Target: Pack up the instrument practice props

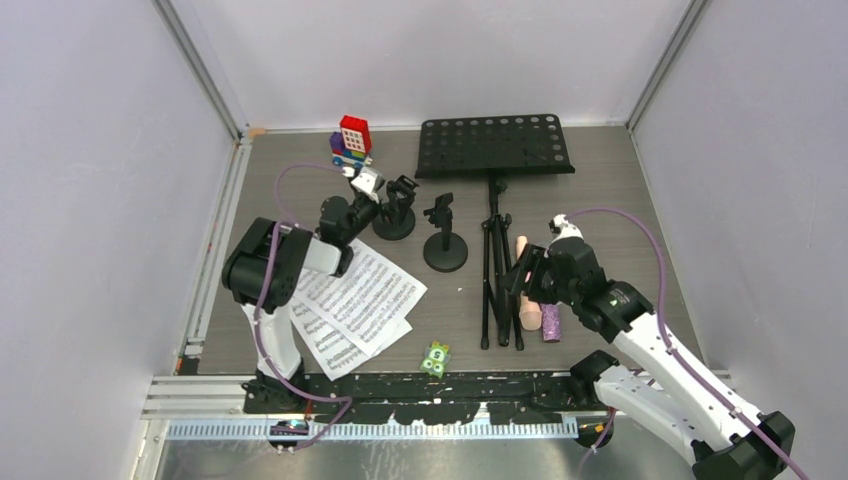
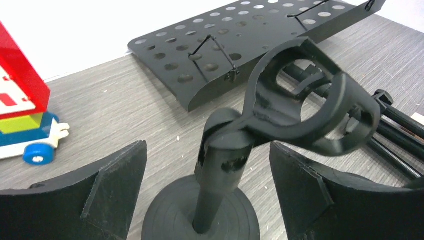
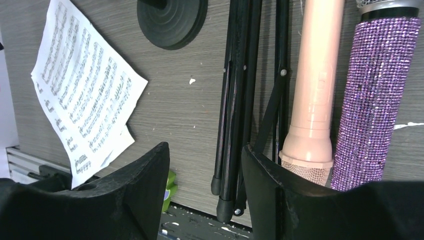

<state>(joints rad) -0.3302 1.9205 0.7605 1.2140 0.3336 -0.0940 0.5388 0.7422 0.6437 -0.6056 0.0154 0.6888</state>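
Cut off: mount (image 2: 220, 195) base, beneath left gripper (image 2: 207, 150)
Mounts: two
Mics (image 3: 317, 90): two, right of right gripper (image 3: 204, 149)
Grippers: both released

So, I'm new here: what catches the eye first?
The black perforated music stand lies flat at the table's far side, folded legs running toward the near edge. White sheet music fans out by the left arm, whose open fingers flank a short black mount. A pink microphone and a purple glitter microphone lie side by side by the right arm.
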